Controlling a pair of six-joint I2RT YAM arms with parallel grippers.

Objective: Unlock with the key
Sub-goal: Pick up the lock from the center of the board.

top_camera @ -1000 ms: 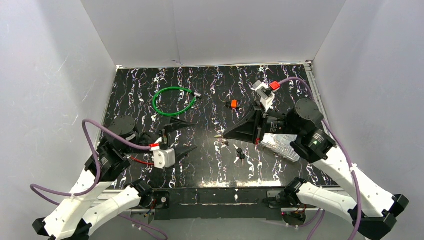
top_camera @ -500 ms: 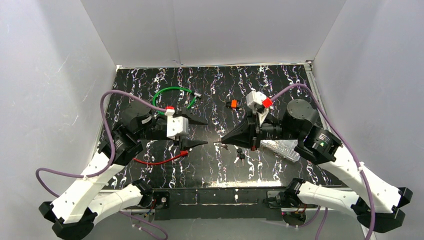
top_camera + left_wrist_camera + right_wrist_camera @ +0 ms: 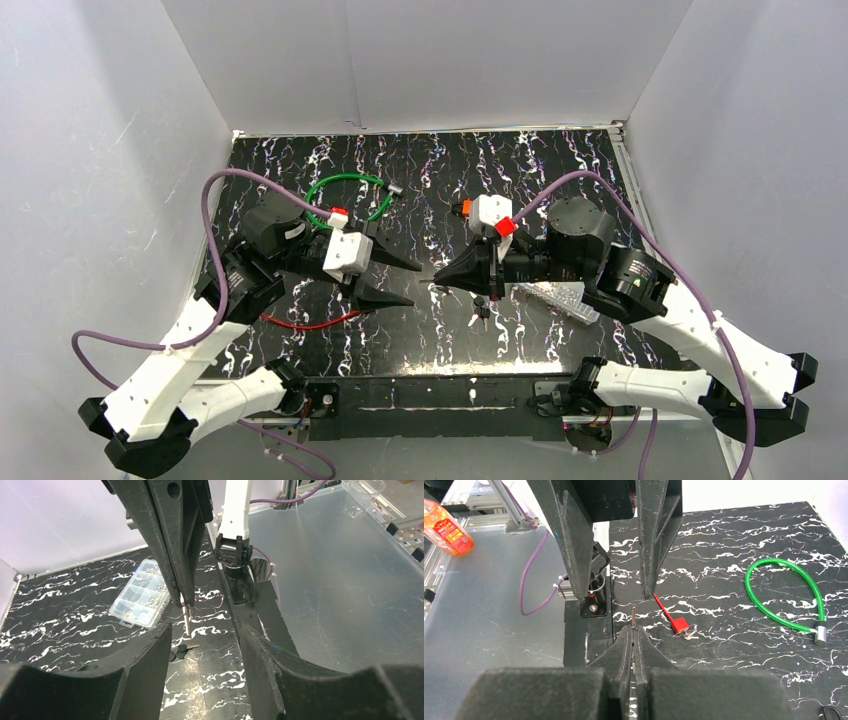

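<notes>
Cable lock (image 3: 350, 178) lies back left, parts box (image 3: 556, 297) front right — loose keys (image 3: 481, 312) just left of the box.

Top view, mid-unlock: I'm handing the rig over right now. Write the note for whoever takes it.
Right gripper: shut on the key, with the blade poking out past the tips, above the table.
Left gripper: open and empty, facing the right one.
Green cable lock: lies at the back left, held by neither gripper, and looks closed.
Spare keys: on the table below the right gripper.
Done: key picked up.
Left: steady the lock, put the key into its barrel and turn.
</notes>
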